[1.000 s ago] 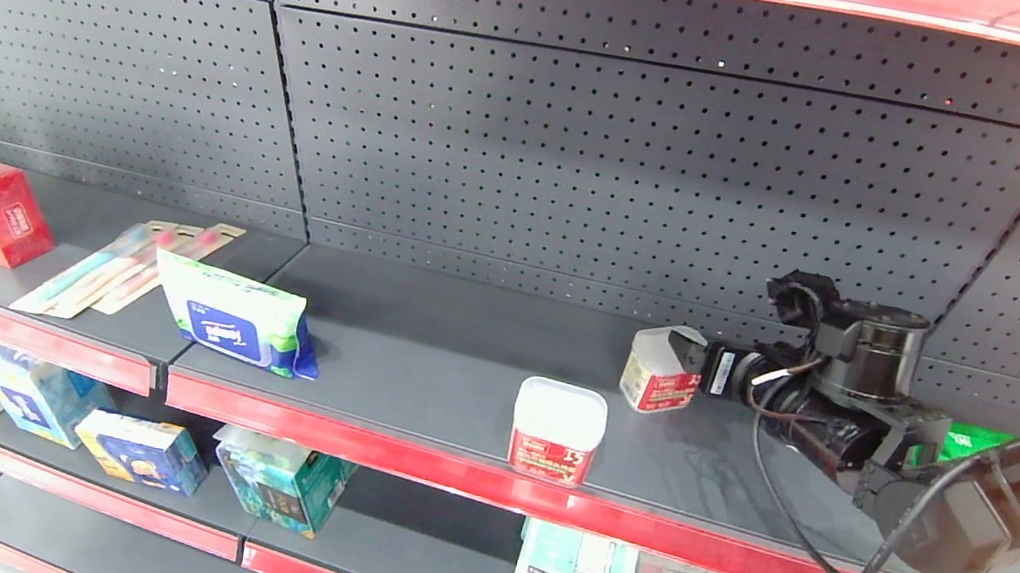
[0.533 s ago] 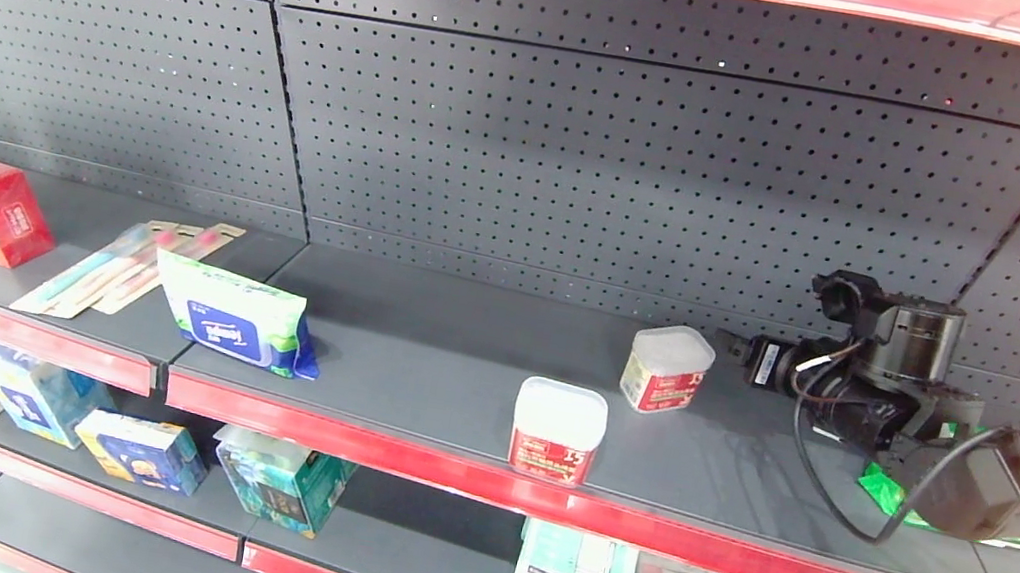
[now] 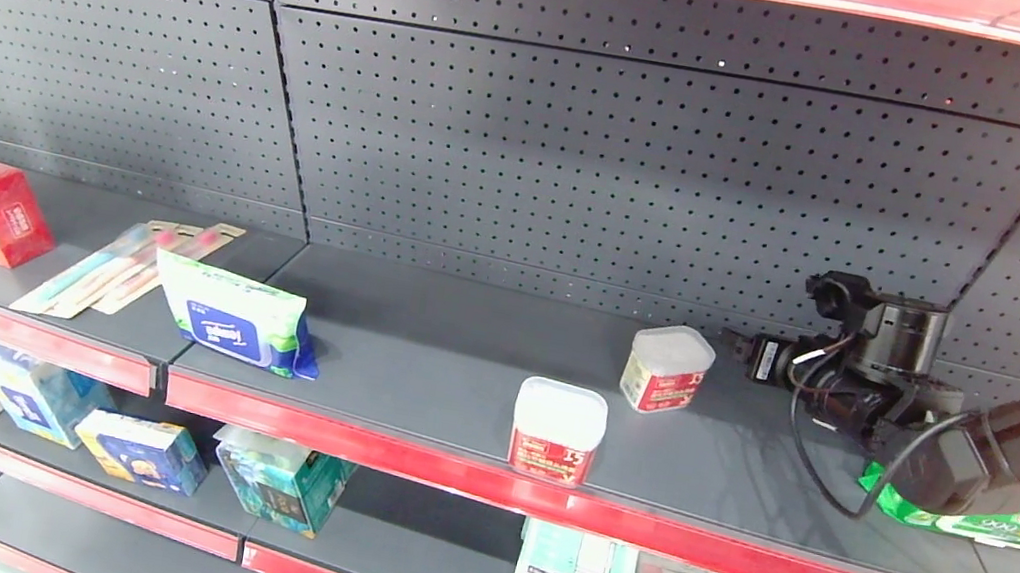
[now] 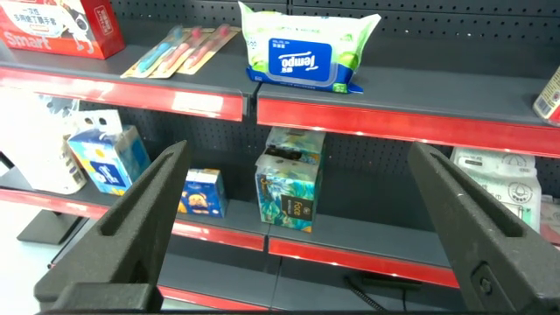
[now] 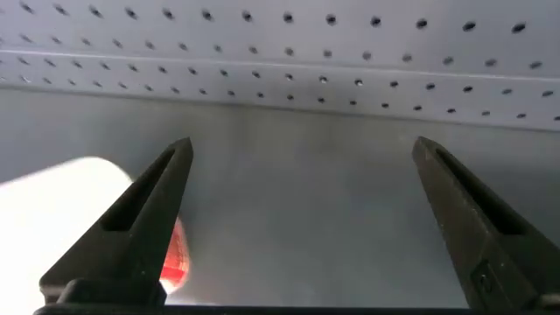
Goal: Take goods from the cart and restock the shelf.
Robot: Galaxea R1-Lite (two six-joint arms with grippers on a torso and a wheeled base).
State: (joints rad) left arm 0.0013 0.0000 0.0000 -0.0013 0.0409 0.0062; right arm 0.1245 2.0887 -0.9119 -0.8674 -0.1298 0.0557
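The right gripper (image 3: 743, 354), jaws wide apart and empty, sits just right of a white-capped tub (image 3: 666, 368) standing on the shelf (image 3: 420, 344); a second tub (image 3: 556, 430) stands front-left of it. That placement looks finished, much restocking remains, and the left gripper (image 4: 289, 219) is equally open-jawed and empty.

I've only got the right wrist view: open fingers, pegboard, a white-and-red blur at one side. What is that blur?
Observer: A white-lidded tub, standing upright on the shelf, clear of the right gripper.
Operator: Anything else near it?
Observer: A second tub stands closer to the shelf's front edge, to the robot's left of the first.
Operator: And my other arm?
Observer: The left gripper is open and empty.
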